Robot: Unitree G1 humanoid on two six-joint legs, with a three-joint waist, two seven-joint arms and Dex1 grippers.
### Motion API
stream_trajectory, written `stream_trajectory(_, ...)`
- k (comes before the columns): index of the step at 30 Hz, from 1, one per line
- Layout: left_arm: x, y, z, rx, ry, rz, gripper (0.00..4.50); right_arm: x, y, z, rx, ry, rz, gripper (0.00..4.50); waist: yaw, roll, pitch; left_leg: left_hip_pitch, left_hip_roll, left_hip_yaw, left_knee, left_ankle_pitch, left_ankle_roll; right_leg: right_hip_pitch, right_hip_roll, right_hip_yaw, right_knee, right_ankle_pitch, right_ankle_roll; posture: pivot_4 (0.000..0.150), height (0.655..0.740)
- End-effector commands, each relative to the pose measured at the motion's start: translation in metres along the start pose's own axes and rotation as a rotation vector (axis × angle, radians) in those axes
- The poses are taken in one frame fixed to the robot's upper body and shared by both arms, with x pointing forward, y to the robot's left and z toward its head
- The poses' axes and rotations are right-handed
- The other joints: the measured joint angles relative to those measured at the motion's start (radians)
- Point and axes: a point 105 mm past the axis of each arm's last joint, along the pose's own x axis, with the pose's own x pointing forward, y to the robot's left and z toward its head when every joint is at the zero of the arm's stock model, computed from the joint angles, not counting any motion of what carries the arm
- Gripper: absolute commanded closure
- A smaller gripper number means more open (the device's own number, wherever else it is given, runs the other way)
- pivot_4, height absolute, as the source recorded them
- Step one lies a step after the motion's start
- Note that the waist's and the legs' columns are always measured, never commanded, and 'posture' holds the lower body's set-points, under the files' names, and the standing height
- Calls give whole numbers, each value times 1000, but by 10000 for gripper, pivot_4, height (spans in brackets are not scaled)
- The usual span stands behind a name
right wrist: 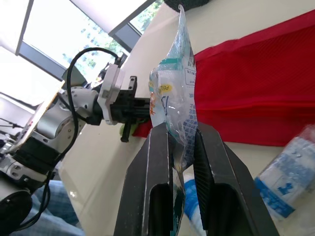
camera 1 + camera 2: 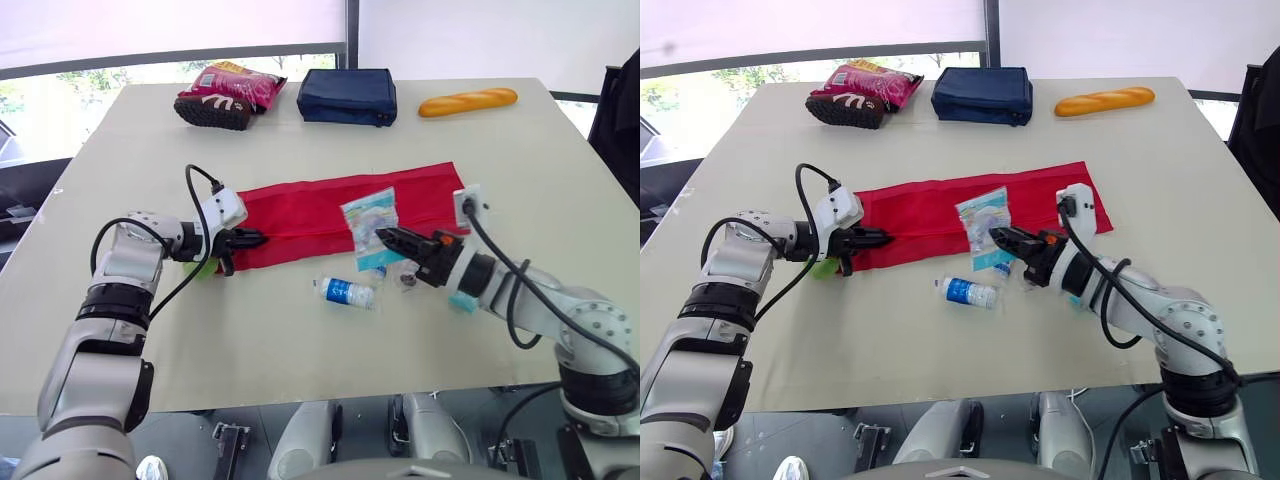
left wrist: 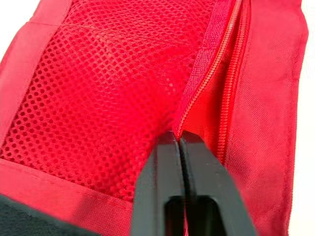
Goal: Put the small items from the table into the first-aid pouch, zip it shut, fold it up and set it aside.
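Closest to the camera, low in the middle of the left eye frame, a little clear bottle with a blue and white label lies on its side on the counter. The label print is too small to read. A small clear bit sits just to its right.

Right behind that, the right claw comes in from the lower right and is pinching a clear plastic packet by its bottom edge, holding it upright over the front edge of the red pouch. The packet has teal print and a yellow sticker. The letters look like "PEL", but I honestly can't make out the rest. There's a teal thing poking out under that forearm.

The pouch is spread flat across the middle of the counter, mesh side up, with the zipper partly open. At its left end the left claw has its fingers pressed together right on the zipper line, nipping the pouch there. Something green sits just under that wrist.

Along the far edge at the top of the frame, from left to right, are a dark shoe touching a pink snack bag with print I can't read, a navy zip case and a baguette.
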Motion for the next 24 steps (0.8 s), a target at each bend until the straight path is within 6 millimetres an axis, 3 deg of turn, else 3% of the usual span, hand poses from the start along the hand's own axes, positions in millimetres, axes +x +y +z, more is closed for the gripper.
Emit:
stream_trajectory(1,-3,3,33,13,-109,20,44086,26,10,-17,73,82,58,44386,-5,0,0,0,0,0,1,0,0,0,0,0,0,0,0,1500,7397)
stream_trajectory(6,2,-14,47,-33,-173,-2,44086,53,5,-21,124,136,52,44386,-20,0,0,-2,-1,0,3,0,0,0,0,1,0,1,1,1500,7397)
stream_trajectory(12,17,-44,62,-56,-232,-29,44086,62,-10,-25,200,169,-3,44386,-21,0,0,-2,0,0,3,2,-3,0,0,1,0,1,1,1500,7397)
stream_trajectory(24,20,-56,70,-58,-323,-25,44086,69,-32,-43,383,203,-93,44386,-22,0,0,0,0,1,3,0,-1,0,1,2,2,1,0,1500,7397)
